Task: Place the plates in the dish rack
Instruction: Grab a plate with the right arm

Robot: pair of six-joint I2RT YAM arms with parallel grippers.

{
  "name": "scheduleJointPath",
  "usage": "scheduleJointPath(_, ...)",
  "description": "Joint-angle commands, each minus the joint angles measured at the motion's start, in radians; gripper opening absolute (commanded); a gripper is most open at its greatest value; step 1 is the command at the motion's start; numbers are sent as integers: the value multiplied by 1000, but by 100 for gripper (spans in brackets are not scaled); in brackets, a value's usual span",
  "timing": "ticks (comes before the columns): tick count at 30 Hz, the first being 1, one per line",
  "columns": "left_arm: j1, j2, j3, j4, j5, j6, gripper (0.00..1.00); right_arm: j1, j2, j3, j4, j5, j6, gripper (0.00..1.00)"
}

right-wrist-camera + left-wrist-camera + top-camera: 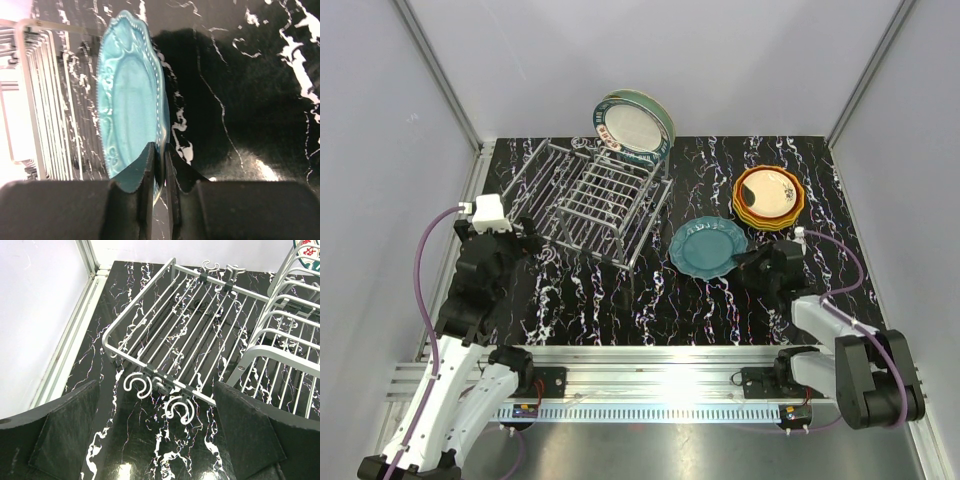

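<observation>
Right wrist view: pinched the near rim of the teal plate [130, 100] in the right gripper [159, 150], just beside the dish rack [600, 200]. Needed a firm hold before tipping it upright toward a free slot. Beyond, left gripper [157, 435] spread wide, empty.

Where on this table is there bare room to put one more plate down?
The widest bare patch of table lies in front of the dish rack, between the left arm and the teal plate. The right side is crowded: teal plate, stacked plates and right pincer sit close together.
</observation>
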Motion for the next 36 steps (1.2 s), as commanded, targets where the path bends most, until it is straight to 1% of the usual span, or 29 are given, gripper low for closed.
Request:
scheduleJointPath(1, -3, -12, -2, 33, 0, 1, 99, -1, -62, 1, 42, 0, -33, 10)
scheduleJointPath(4, -3, -13, -2, 35, -2, 1, 99, -1, -94, 1, 31, 0, -34, 8)
scheduleJointPath(9, -3, -15, -1, 33, -3, 1, 99, -1, -143, 24, -23, 0, -16, 0)
scheduleJointPath(16, -3, -15, -1, 32, -5, 1, 99, -1, -197, 57, -79, -20, -17, 0)
scheduleJointPath(23, -3, -19, -1, 32, -5, -1, 99, -1, -249, 96, -109, -75, -46, 0)
scheduleJointPath(29, -3, -21, -1, 32, -2, -4, 99, -1, -284, 113, -135, -92, -62, 0)
scheduleJointPath(36, -3, -21, -1, 33, 1, -4, 99, -2, -289, 144, -139, -164, -137, 0)
